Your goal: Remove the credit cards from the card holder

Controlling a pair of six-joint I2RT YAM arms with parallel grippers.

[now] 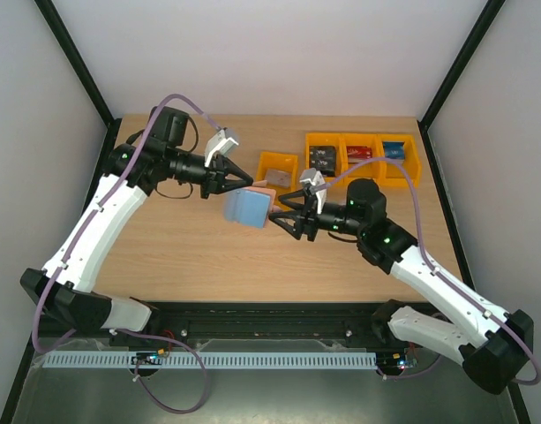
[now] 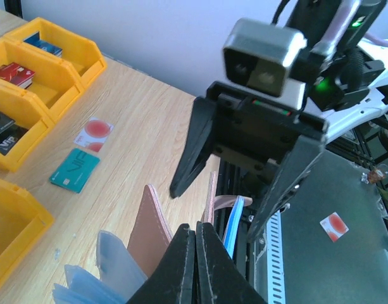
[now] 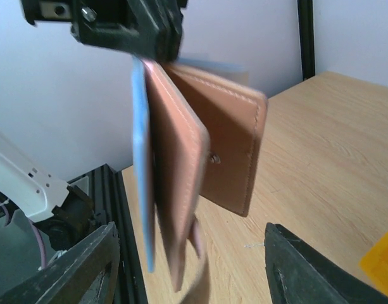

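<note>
My left gripper (image 1: 241,183) is shut on the top edge of the pinkish-brown card holder (image 3: 181,158) and holds it above the table, hanging open. Its snap flap (image 3: 235,152) spreads to one side. A light blue sheet (image 3: 140,190) hangs on the other side, and I cannot tell whether it is a card or a sleeve. The top view shows it as a light blue patch (image 1: 246,208). My right gripper (image 1: 284,217) is open, jaws either side of the holder's lower edge, not touching. A red and white card (image 2: 93,134) lies on the table.
A teal-green card (image 2: 75,170) lies next to the red and white one. Orange bins (image 1: 363,155) holding cards line the back right, and one more bin (image 1: 277,168) sits behind the grippers. Black frame rails run along the table's near edge.
</note>
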